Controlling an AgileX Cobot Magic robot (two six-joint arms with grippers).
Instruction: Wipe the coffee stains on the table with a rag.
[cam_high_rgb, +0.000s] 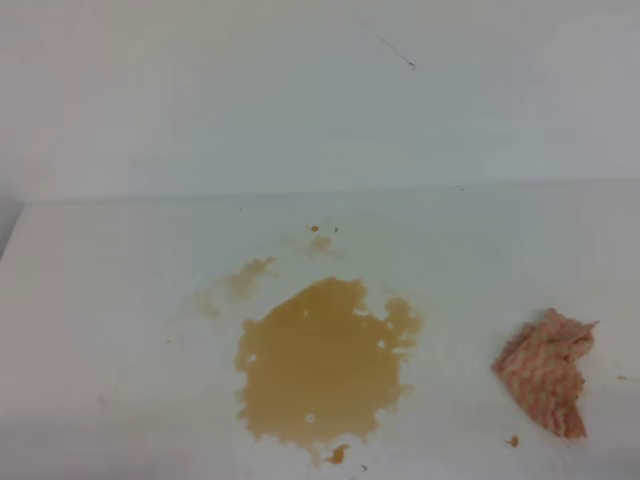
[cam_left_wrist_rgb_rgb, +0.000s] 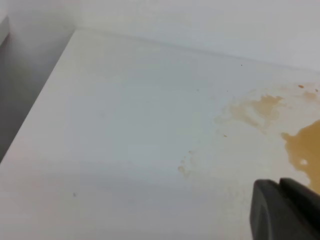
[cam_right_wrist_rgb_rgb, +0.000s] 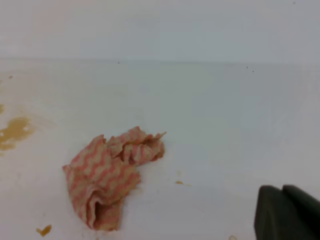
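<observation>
The right pincer (cam_right_wrist_rgb_rgb: 287, 212) shows only as a dark block in the bottom right corner of its own wrist view; its two fingers sit pressed together with no gap between them, fully closed and gripping nothing. It hangs above bare tabletop (cam_right_wrist_rgb_rgb: 225, 115), apart from the rag (cam_right_wrist_rgb_rgb: 107, 177), which lies to its left in that view. The left pincer (cam_left_wrist_rgb_rgb: 285, 210) likewise appears as a dark shape in the lower right corner of the left wrist view, over the white surface near the edge of the spill; whether its fingers are apart or together cannot be told from what shows, and it touches nothing visible. Neither arm appears in the exterior high view.

The coffee stains (cam_high_rgb: 320, 365) spread as one large tan-brown blotch with ragged edges in the middle front of the tabletop, with paler smears up and to its left and a few specks behind it and at its near edge. The rag, pinkish-orange with a white zigzag pattern, sits crumpled on the tabletop to the right of the blotch, well apart from it, with a tiny orange crumb (cam_high_rgb: 513, 440) just beside its near left edge. A pale wall (cam_high_rgb: 300, 90) rises behind.
</observation>
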